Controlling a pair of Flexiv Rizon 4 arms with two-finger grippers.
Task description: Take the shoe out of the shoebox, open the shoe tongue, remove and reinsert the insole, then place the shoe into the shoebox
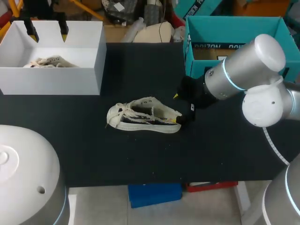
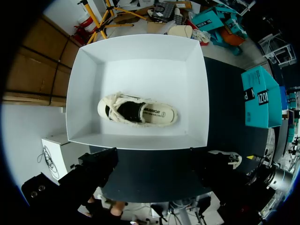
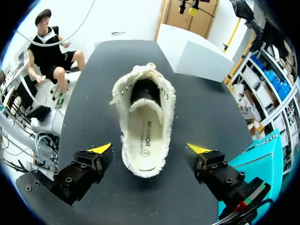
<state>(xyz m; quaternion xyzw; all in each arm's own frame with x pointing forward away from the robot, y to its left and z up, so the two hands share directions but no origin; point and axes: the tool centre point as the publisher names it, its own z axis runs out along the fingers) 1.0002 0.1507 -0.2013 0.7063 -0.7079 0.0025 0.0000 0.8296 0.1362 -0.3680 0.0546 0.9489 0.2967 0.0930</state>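
The shoe (image 1: 143, 116) lies on the black desk (image 1: 140, 164) at the middle of the frame in the head view, toe toward the left, heel toward the right, out of the shoebox. Its insole (image 3: 144, 140) shows inside the opening. The right jaws stand wide open at the heel, one yellow fingertip (image 3: 104, 148) on each side of it and neither touching; they hold nothing. The right arm (image 1: 243, 70) comes in from the right edge. The white shoebox (image 1: 51, 79) sits at the upper left, with a second shoe (image 2: 138, 111) inside. The left jaws hang above the shoebox, open and empty. A teal box (image 1: 234, 28) stands at the upper right.
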